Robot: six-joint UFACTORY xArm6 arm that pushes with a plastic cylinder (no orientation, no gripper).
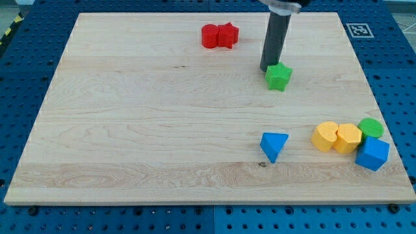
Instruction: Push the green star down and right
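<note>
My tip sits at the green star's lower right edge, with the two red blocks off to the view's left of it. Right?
Not quite. The camera view shows my tip at the green star's upper left edge, not lower right. The two red blocks do lie to the view's left.

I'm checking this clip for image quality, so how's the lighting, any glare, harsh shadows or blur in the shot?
Camera view: lighting is even and soft; the wooden board shows no glare. Shadows are faint, hugging the green star and blue triangle. My tip, at the star's upper left, is sharp; the rod's top is cropped at the view's top. No visible blur.
</note>
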